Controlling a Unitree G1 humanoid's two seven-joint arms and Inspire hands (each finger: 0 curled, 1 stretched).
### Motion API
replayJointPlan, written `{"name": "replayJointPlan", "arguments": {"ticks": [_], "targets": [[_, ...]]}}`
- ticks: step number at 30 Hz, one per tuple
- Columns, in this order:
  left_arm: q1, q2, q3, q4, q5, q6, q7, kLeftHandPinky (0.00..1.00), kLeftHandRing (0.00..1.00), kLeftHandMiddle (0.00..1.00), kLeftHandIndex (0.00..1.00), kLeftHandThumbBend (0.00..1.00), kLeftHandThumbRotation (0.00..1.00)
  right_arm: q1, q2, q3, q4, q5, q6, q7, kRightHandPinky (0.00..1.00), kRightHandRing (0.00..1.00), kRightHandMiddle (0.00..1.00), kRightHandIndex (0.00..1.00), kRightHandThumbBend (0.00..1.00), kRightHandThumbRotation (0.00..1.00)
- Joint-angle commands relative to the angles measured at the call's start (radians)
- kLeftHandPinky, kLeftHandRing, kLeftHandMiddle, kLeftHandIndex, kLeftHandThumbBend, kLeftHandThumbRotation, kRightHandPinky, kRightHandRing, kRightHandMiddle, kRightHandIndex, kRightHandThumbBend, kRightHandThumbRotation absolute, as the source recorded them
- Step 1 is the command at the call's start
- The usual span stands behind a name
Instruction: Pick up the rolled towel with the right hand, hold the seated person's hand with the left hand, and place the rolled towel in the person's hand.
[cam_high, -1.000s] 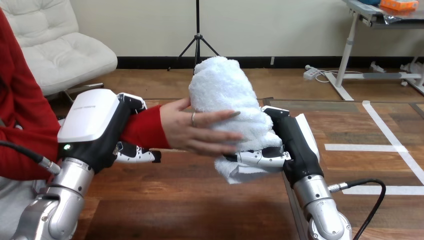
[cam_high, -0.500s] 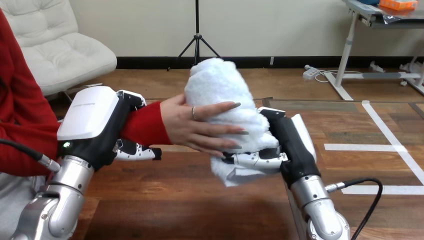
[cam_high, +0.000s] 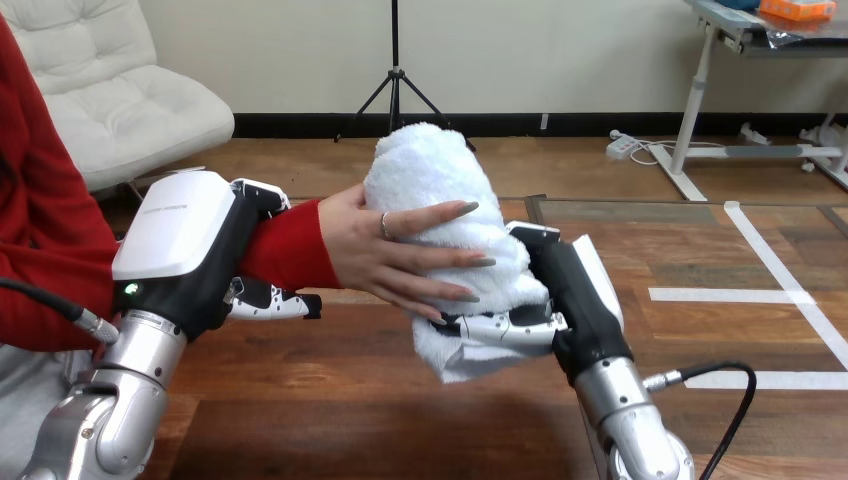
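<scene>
**Towel** (cam_high: 440, 190): white and rolled, held off the table (cam_high: 330, 410) near the view's centre. It stands nearly upright, with its top leaning toward 11 o'clock. A loose end hangs at its 6 o'clock.

**Right hand** (cam_high: 575, 300): at the towel's 4 o'clock, its arm coming in from 5 o'clock of the view. Its fingers (cam_high: 500, 326) are curled round the towel's lower part and grip it. The white back shell faces 3 o'clock.

**Person's hand** (cam_high: 380, 255): comes in from 9 o'clock and lies against the towel's near face. Its fingers are straight, spread and pointing toward 3 o'clock. The lowest fingertips lie just above the right hand's fingers; whether they touch cannot be told. The right hand and the person's hand are both on the towel.

**Sleeve** (cam_high: 290, 250): red, at 9 o'clock of the person's hand. It covers the arm down to the wrist.

**Left hand** (cam_high: 185, 250): at 9 o'clock of the sleeve's cuff, its arm rising from 7 o'clock of the view. Its fingers (cam_high: 270, 302) are wrapped round the wrist over the sleeve. Some pass under it at 6 o'clock and another part closes over it at 12 o'clock.

**Table**: dark wood, below both robot hands. Its surface shows at 6 o'clock of the view.
</scene>
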Motion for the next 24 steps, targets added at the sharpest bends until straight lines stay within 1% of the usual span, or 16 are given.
{"name": "replayJointPlan", "arguments": {"ticks": [1, 11, 24], "targets": [[-0.091, -0.006, 0.018, -0.077, -0.017, -0.032, 0.015, 0.28, 0.31, 0.37, 0.37, 0.84, 0.0, -0.011, 0.025, 0.047, -0.061, -0.01, -0.018, 0.035, 0.28, 0.34, 0.38, 0.42, 0.81, 0.0], [-0.088, -0.009, 0.015, -0.076, -0.016, -0.025, 0.01, 0.28, 0.31, 0.37, 0.37, 0.84, 0.0, 0.012, 0.028, 0.061, -0.09, -0.01, -0.012, 0.048, 0.29, 0.34, 0.39, 0.42, 0.81, 0.0], [-0.084, -0.016, 0.01, -0.078, -0.013, -0.016, 0.005, 0.28, 0.32, 0.37, 0.38, 0.84, 0.0, 0.03, 0.027, 0.066, -0.114, -0.017, -0.004, 0.055, 0.28, 0.33, 0.38, 0.42, 0.81, 0.0]]}}
